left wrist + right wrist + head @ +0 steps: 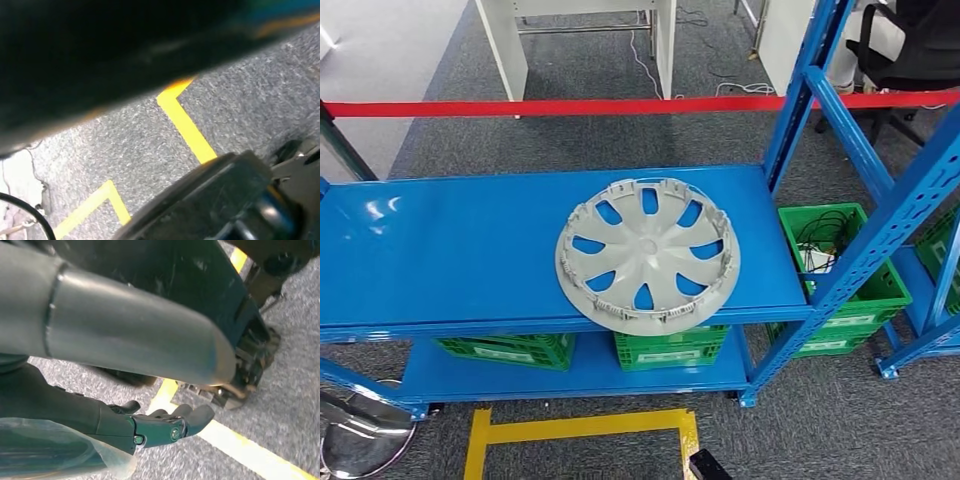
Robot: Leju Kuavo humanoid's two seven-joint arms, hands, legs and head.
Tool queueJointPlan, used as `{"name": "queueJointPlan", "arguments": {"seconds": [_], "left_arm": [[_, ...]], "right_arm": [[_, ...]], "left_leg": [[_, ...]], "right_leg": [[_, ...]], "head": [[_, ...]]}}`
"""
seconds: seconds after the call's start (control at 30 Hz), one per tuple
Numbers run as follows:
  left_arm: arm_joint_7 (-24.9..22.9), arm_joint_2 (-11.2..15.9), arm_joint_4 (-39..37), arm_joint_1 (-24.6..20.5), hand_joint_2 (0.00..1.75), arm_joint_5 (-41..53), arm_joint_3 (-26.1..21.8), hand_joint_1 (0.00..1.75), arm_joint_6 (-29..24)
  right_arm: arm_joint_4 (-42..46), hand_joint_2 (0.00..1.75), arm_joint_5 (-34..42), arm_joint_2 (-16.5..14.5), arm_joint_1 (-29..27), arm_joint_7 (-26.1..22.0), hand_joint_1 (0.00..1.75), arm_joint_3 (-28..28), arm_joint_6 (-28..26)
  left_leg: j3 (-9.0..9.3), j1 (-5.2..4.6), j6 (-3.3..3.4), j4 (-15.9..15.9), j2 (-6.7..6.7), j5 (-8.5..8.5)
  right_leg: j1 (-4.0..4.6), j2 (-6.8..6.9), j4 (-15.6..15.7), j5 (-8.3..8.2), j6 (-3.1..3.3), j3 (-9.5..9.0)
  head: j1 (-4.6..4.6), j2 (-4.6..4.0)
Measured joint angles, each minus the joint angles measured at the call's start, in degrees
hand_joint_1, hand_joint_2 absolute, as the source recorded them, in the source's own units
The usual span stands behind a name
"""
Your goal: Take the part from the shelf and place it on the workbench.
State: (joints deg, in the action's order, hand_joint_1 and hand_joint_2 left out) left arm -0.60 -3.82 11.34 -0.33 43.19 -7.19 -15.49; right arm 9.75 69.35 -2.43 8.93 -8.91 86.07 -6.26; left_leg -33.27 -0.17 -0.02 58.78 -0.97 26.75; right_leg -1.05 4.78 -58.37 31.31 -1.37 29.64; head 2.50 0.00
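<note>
A grey wheel cover (648,254) lies flat on the blue shelf (456,250), overhanging its near edge right of centre, above green crates (669,347). The right hand (158,427) hangs empty, fingers extended, over grey carpet (286,390); the left hand's state cannot be told

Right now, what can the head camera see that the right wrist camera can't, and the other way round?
Head view alone: a grey wheel cover lying flat on the blue shelf, green crates underneath, and a red barrier tape behind. Right wrist view alone: the right robot hand, holding nothing, fingers nearly straight, hanging over the floor. Both show grey carpet and yellow floor tape.
</note>
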Motion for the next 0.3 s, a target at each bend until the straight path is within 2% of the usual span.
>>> {"name": "queueJointPlan", "arguments": {"seconds": [0.03,0.13,0.17,0.2,0.27,0.3], "left_arm": [[0.0,-0.1,0.0,0.1,0.00,0.0,0.0,0.00,0.0],[0.0,-0.1,0.0,0.3,0.00,0.0,0.0,0.00,0.0],[0.0,-0.1,0.0,0.3,0.00,0.0,0.0,0.00,-0.1],[0.0,-0.1,0.0,0.2,0.44,0.0,0.0,0.00,-0.1],[0.0,-0.2,0.0,0.1,1.31,0.0,0.0,0.00,0.0],[0.0,-0.2,0.0,0.1,1.75,0.0,0.0,0.00,0.0]], "right_arm": [[0.0,0.00,0.1,0.0,0.0,0.0,0.00,0.0,0.0],[0.0,0.00,0.3,0.0,0.0,0.0,0.00,-0.2,0.0],[0.0,0.00,0.3,0.0,0.0,0.0,0.00,-0.2,0.0],[0.0,0.00,0.3,0.0,0.0,0.0,0.00,-0.3,0.0],[0.0,0.87,0.4,0.0,0.0,0.0,0.00,-0.3,0.0],[0.0,1.16,0.4,0.0,0.0,0.1,0.00,-0.3,0.0]], "left_leg": [[0.07,0.00,-0.16,-0.2,0.07,-0.19],[0.52,0.13,-0.58,-1.1,0.20,-0.59],[0.60,0.08,-0.41,-1.1,0.20,-0.44],[0.67,0.04,-0.19,-1.1,0.18,-0.29],[0.78,-0.04,0.08,-1.0,0.13,-0.10],[0.79,-0.06,0.12,-1.0,0.11,-0.07]], "right_leg": [[-0.01,0.09,0.2,-0.07,-0.04,-0.15],[0.09,-0.08,1.0,-0.29,1.38,-0.53],[0.06,-0.18,1.2,-0.35,1.65,-0.54],[0.03,-0.24,1.4,-0.34,1.50,-0.61],[-0.04,-0.36,1.6,-0.40,1.22,-0.67],[-0.05,-0.39,1.7,-0.43,1.17,-0.70]], "head": [[0.04,0.00],[0.42,0.01],[0.53,0.01],[0.57,0.02],[0.56,0.01],[0.57,0.01]]}}
